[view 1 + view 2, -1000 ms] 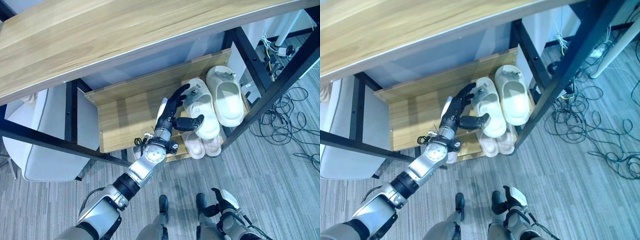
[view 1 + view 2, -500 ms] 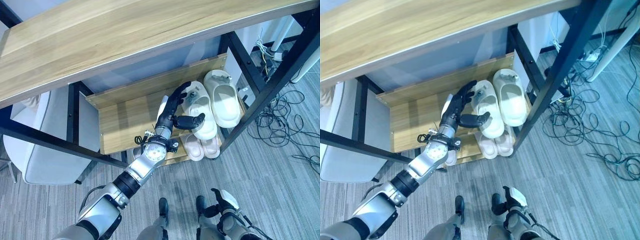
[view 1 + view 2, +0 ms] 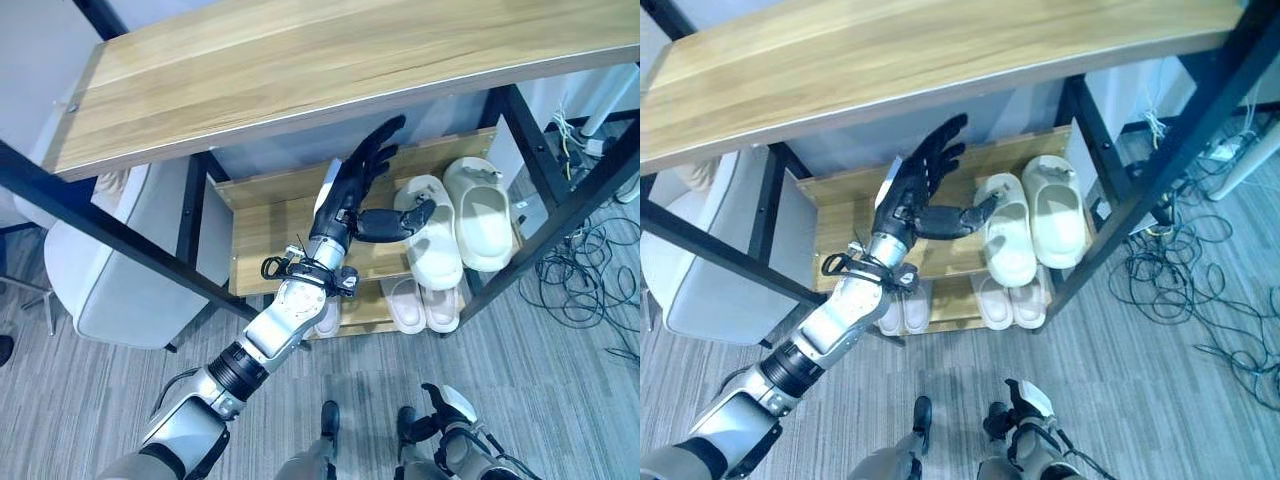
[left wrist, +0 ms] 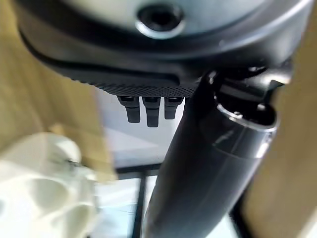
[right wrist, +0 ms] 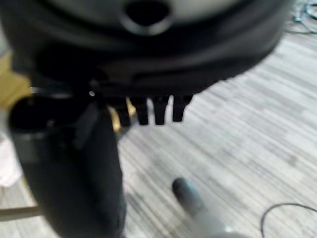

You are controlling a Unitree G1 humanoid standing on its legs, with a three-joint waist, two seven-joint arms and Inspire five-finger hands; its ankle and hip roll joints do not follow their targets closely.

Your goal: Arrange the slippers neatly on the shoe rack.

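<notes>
Left hand open-fingered beside cream slippers on shelf.

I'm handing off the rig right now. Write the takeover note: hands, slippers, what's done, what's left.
Left hand: open, fingers straight, raised in front of the shoe rack, above the upper shelf, holding nothing.
Right hand: low by the floor, idle; its fingers look straight in the right wrist view.
Cream slippers: both on the upper shelf at its right end, side by side, roughly parallel, the left one sitting a little further forward.
Pink slippers: paired on the lower shelf beneath them.
White slippers: lower shelf, left of the pink pair, partly hidden by the left arm.
Left: possibly even up the cream pair, then withdraw the arm.
</notes>
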